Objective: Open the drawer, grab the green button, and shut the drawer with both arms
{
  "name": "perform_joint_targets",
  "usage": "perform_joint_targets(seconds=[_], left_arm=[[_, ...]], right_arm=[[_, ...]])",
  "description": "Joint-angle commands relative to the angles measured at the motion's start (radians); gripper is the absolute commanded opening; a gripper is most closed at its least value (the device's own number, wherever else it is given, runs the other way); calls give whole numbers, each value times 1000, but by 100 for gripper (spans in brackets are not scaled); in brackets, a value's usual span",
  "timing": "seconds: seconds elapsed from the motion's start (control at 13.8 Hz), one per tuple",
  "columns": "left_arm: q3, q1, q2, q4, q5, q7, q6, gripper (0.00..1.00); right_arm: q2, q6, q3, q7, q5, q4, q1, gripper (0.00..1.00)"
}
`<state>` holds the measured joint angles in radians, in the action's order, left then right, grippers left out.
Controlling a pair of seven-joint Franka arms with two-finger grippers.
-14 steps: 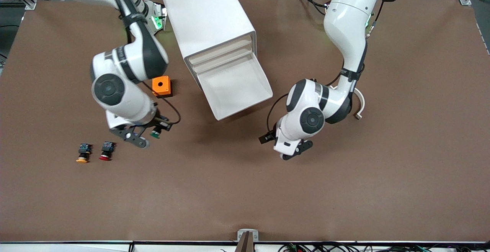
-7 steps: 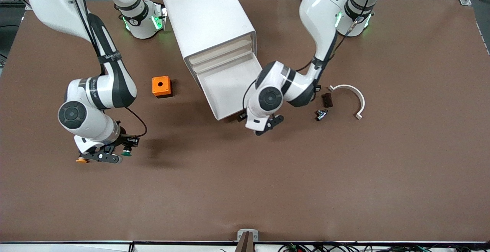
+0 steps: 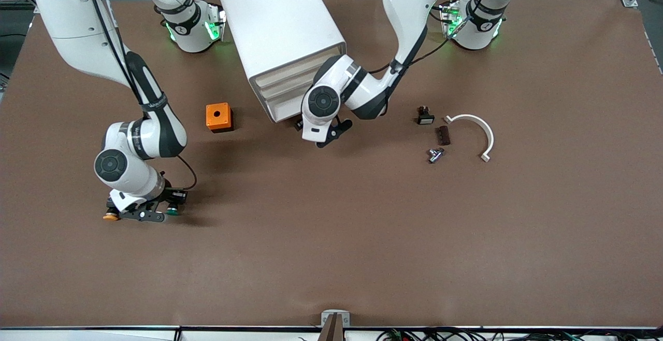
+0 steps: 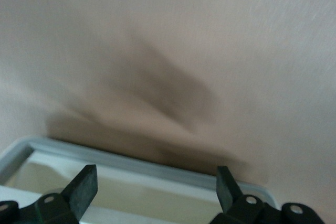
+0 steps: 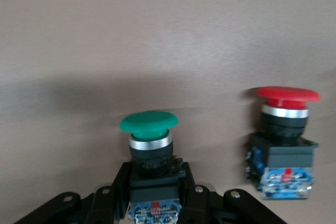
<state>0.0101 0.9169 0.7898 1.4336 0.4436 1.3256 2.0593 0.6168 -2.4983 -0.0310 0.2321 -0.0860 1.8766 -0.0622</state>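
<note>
The white cabinet [image 3: 282, 30] stands between the arms' bases, and its lowest drawer [image 3: 282, 110] is pushed almost flush with the three drawers above it. My left gripper [image 3: 306, 126] is open at that drawer's front. In the left wrist view the drawer's pale front edge [image 4: 152, 174] lies between the spread fingers of the left gripper [image 4: 156, 192]. My right gripper [image 3: 167, 210] is shut on the green button [image 3: 174, 210], low over the table. The right wrist view shows the right gripper [image 5: 152, 179] clamping the black body of the green button [image 5: 149, 129].
The red-capped button [image 5: 286, 129] stands beside the green one. The orange-capped button [image 3: 110, 217] lies by the right hand. An orange box [image 3: 218, 116] sits beside the cabinet. Toward the left arm's end lie a white curved piece [image 3: 479, 128] and three small parts [image 3: 434, 154].
The left arm swung to the open drawer and pushed it in until almost shut. The right gripper carried the green button toward the right arm's end, down beside the red and orange buttons.
</note>
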Motion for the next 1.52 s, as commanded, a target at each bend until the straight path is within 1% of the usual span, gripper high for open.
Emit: perform_joint_targets(seconds=[0.0, 0.07, 0.36, 0.43, 0.51, 0.58, 0.65, 0.72, 0.79, 0.94, 1.01, 1.08, 1.23, 1.37, 1.44], left_arm=[[42, -6, -27, 24, 14, 34, -13, 100], [57, 3, -27, 24, 14, 50, -11, 100], [63, -4, -29, 22, 12, 86, -13, 100], [56, -15, -31, 21, 4, 86, -14, 100], [41, -51, -35, 18, -2, 83, -16, 100], [19, -105, -46, 15, -6, 74, -27, 100], [5, -162, -56, 10, -29, 64, -48, 100], [4, -226, -72, -7, -83, 51, -70, 100], [4, -274, -93, -19, -159, 46, -86, 100], [4, -355, -156, -21, -309, 41, -91, 100], [4, -406, -184, -21, -354, 26, -100, 100], [2, -450, -210, -22, -374, -1, -122, 100], [5, -562, -270, -22, -459, -130, -165, 100], [4, -651, -331, -22, -473, -297, -214, 100], [2, -679, -357, -22, -476, -369, -243, 100]], right_arm=[[-2, 1, 20, -7, -21, -4, 27, 0], [-2, 4, 22, -7, -20, -2, 27, 0], [-2, 10, 23, -5, -18, 1, 21, 0], [-2, 12, 25, -8, -18, -2, 19, 24], [-3, 18, 26, -13, -14, -5, 19, 77], [-3, 18, 26, -13, -11, -5, 21, 100], [-6, 18, 26, -20, -11, -7, 24, 100], [-12, 19, 26, -40, -11, -8, 24, 100], [-17, 28, 28, -54, -11, -10, 25, 100], [-47, 88, 28, -80, -11, -25, 31, 100], [-74, 129, 28, -101, -9, -31, 36, 100], [-97, 175, 28, -106, -9, -42, 38, 100], [-168, 286, 29, -108, -9, -56, 36, 100], [-245, 437, 29, -109, -6, -91, 33, 100], [-279, 502, 29, -126, -5, -105, 36, 100]])
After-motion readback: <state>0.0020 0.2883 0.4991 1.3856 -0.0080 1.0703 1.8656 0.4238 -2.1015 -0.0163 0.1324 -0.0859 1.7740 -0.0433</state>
